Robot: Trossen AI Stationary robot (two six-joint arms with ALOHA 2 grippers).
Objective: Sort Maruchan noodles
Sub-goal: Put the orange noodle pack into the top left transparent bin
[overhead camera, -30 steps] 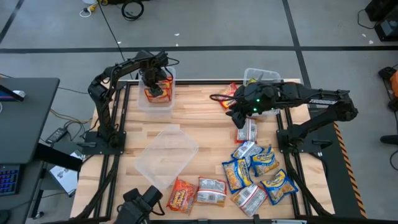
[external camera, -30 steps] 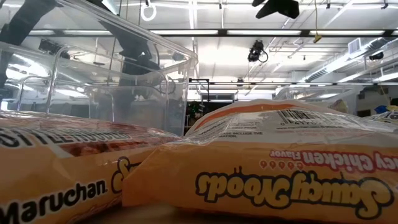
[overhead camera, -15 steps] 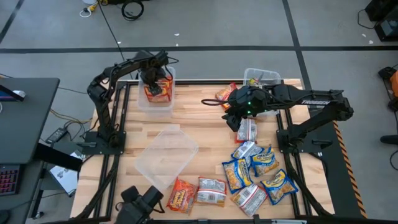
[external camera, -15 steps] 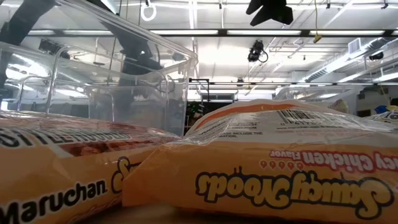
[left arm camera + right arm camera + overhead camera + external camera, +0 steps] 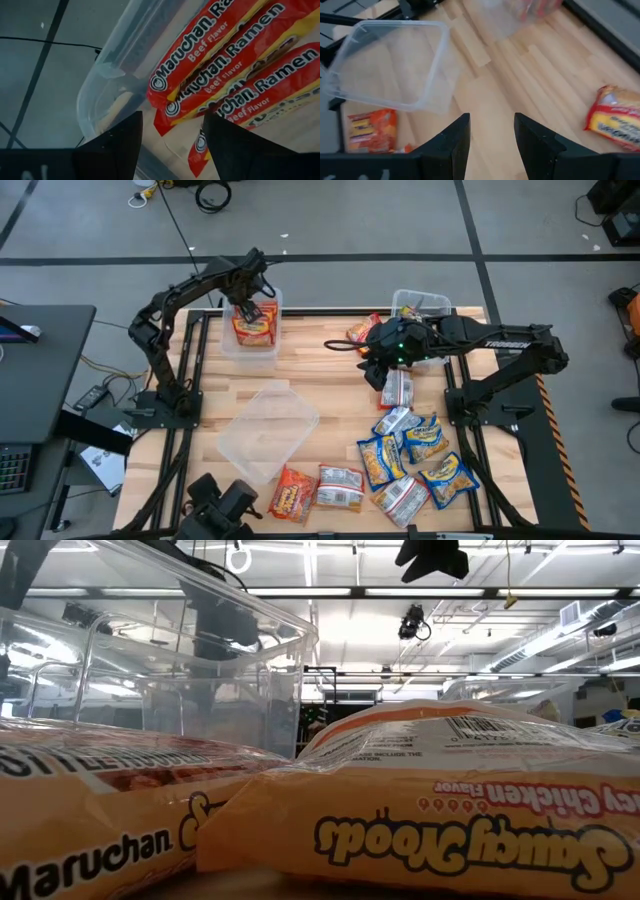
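Currently, high view: left tool [image 5: 254,308] hangs over the far-left bin [image 5: 228,340], which holds the orange-red packets [image 5: 254,329]. Right tool [image 5: 372,366] hovers mid-bench; a silver-red packet [image 5: 397,389] lies just beside it on its near-right, long axis running far-to-near. Right arm is nearer the loose pile [image 5: 415,455] near-right, so that pick looks like its job. Empty bin [image 5: 266,426] sits centre-left, clear of the path.

Low view: two packets fill the foreground, bin wall behind; tools not readable.

Left wrist: fingers [image 5: 115,145] apart, nothing between them, beef packets [image 5: 220,75] below in the bin.

Right wrist: fingers [image 5: 447,145] apart, empty, bare bench [image 5: 495,105] beneath.
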